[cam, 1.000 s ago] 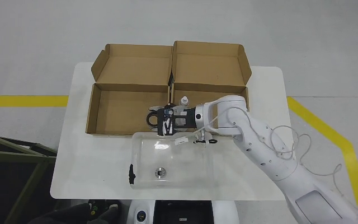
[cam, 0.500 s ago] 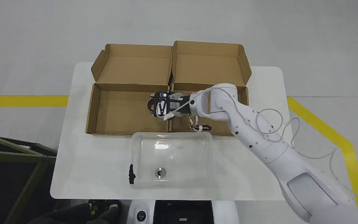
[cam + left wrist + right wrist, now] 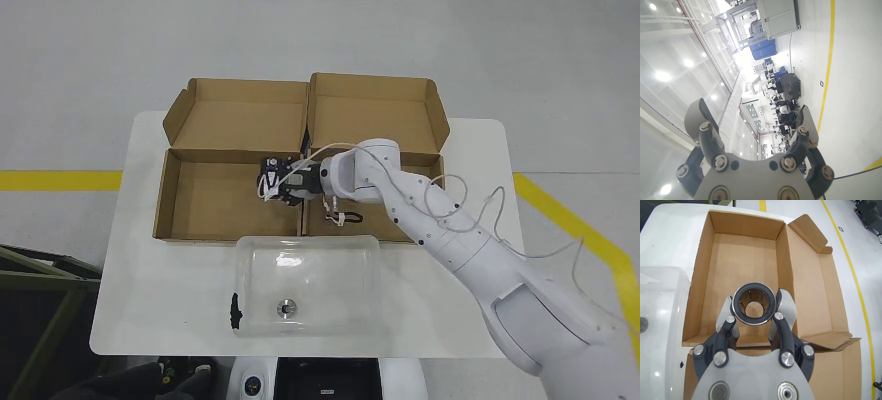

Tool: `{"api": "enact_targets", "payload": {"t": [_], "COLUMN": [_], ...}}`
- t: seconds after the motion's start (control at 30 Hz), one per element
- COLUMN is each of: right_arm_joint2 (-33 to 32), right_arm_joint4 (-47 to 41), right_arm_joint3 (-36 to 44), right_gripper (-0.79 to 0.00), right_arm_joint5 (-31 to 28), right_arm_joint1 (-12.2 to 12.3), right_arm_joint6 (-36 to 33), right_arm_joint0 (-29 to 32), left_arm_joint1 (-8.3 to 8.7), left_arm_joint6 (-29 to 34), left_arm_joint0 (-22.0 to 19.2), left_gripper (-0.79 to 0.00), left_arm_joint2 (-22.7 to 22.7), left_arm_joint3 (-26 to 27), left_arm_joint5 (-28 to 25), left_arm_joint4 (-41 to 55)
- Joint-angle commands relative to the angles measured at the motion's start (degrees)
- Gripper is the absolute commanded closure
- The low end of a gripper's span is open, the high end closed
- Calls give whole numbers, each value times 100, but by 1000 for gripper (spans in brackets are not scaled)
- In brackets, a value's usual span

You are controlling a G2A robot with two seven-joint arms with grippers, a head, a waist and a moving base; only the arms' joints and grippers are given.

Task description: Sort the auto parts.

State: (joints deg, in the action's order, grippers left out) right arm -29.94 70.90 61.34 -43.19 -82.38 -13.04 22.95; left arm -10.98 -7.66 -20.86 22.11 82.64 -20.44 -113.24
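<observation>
The right pincer point(image 3: 755, 302) clamped the bearing point(image 3: 753, 319) between its fingers, with the cardboard box point(image 3: 745, 256) open beneath it. It should probably have sunk near the box floor before letting go, lest the bearing roll.

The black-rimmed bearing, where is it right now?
The right gripper holds the bearing in its jaws, over the left cardboard box in the top view, near the neighbouring box.

white table point(image 3: 470, 140) | grey floor point(image 3: 100, 50) | yellow floor line point(image 3: 60, 180) | blue cabinets point(image 3: 762, 50)

top camera looks down; right wrist closer (sharing the box point(image 3: 215, 198)).
</observation>
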Motion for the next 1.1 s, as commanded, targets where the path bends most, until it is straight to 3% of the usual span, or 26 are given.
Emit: {"api": "enact_targets", "payload": {"t": [0.0, 0.3, 0.47, 0.7, 0.9, 1.07], "right_arm_joint2": [77, 325, 401, 475, 488, 485], "right_arm_joint4": [33, 270, 379, 526, 618, 703], "right_arm_joint3": [-147, -627, -816, -1108, -1303, -1435], "right_gripper": [0, 0, -92, -129, -246, -286], "right_arm_joint5": [5, 66, 117, 112, 106, 85], "right_arm_joint1": [-72, -374, -504, -659, -764, -835], "right_arm_joint6": [-10, -70, -127, -157, -125, -95], "right_arm_joint0": [-54, -308, -367, -430, -463, -488], "left_arm_joint1": [0, 0, 0, 0, 0, 0], "left_arm_joint6": [0, 0, 0, 0, 0, 0], "left_arm_joint0": [0, 0, 0, 0, 0, 0], "left_gripper": [-785, -785, -785, -785, -785, -785], "left_arm_joint2": [0, 0, 0, 0, 0, 0], "left_arm_joint3": [0, 0, 0, 0, 0, 0], "left_arm_joint5": [0, 0, 0, 0, 0, 0], "left_arm_joint4": [0, 0, 0, 0, 0, 0]}}
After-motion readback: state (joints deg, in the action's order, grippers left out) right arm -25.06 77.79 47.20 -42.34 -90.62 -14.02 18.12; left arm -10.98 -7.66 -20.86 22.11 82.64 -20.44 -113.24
